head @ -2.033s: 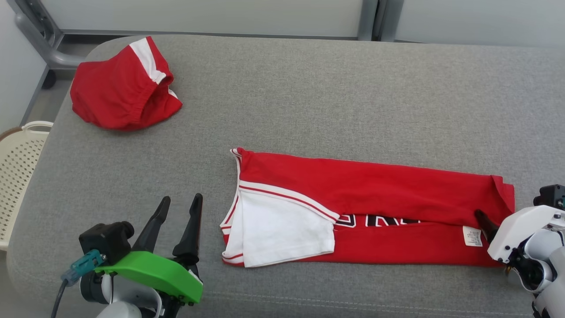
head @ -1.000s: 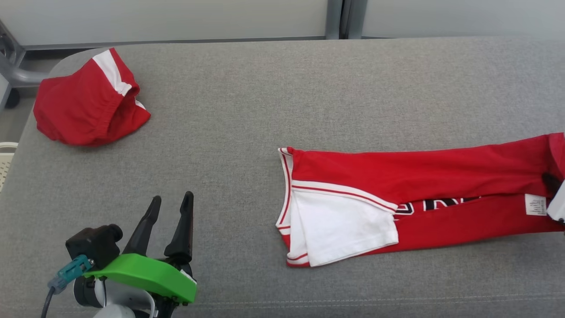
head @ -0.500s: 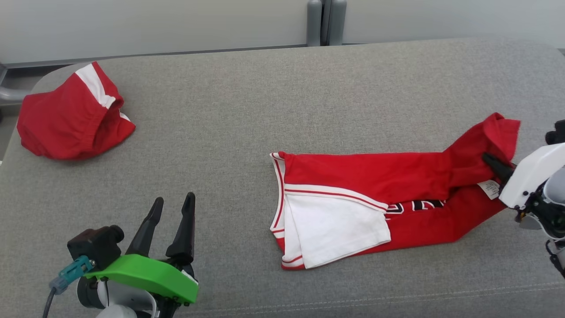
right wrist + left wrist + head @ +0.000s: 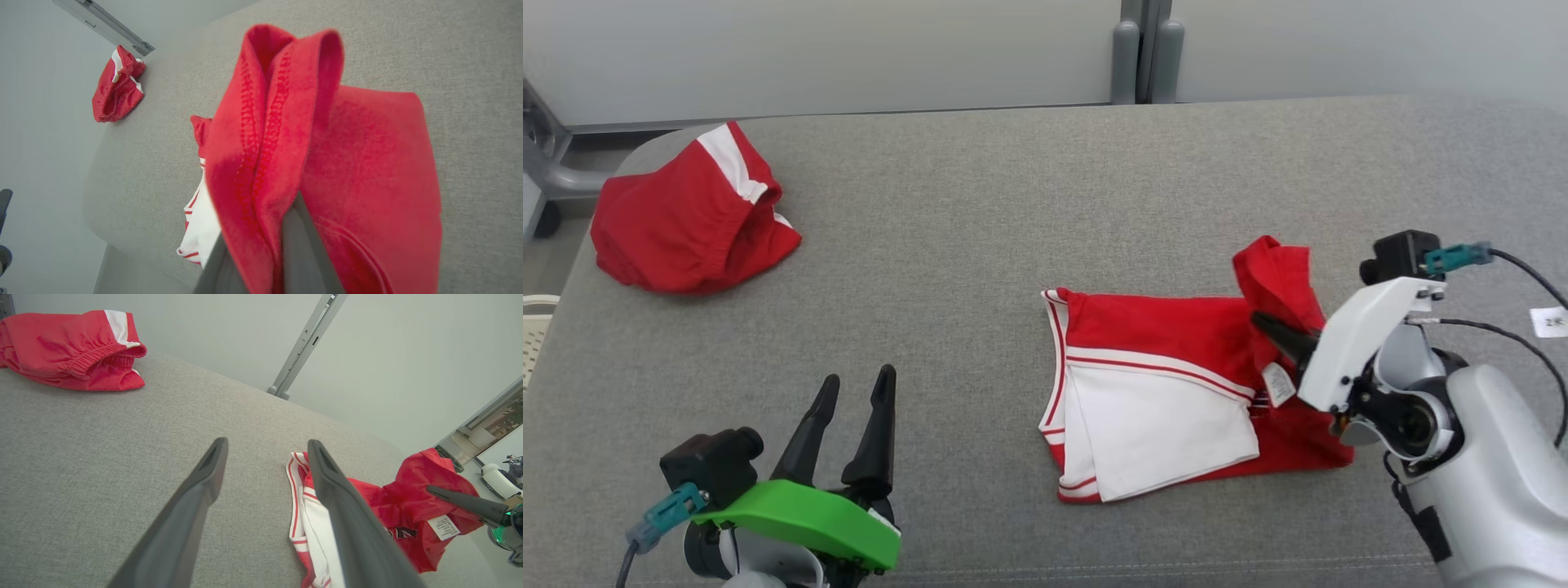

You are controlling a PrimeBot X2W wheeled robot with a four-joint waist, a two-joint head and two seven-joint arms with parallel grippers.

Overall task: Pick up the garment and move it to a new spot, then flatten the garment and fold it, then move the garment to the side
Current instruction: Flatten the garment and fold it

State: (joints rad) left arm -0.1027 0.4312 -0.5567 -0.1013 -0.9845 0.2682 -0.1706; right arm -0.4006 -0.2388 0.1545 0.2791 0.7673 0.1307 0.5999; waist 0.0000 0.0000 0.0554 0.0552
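Note:
A red garment with a white sleeve panel lies on the grey cushion, right of centre. Its right end is lifted and carried over the rest. My right gripper is shut on that raised red hem, whose cloth drapes over the fingers. A white label hangs just under the grip. My left gripper rests open near the front left edge, well clear of the garment, with nothing between its fingers.
A second red garment with a white stripe sits bunched at the far left corner of the cushion. A pale perforated basket stands off the left edge. A grey post stands behind the cushion.
My right gripper has carried the garment's right end up and leftward over the body, so the long strip now lies doubled and much shorter. The head camera has also shifted. The left gripper stayed put.

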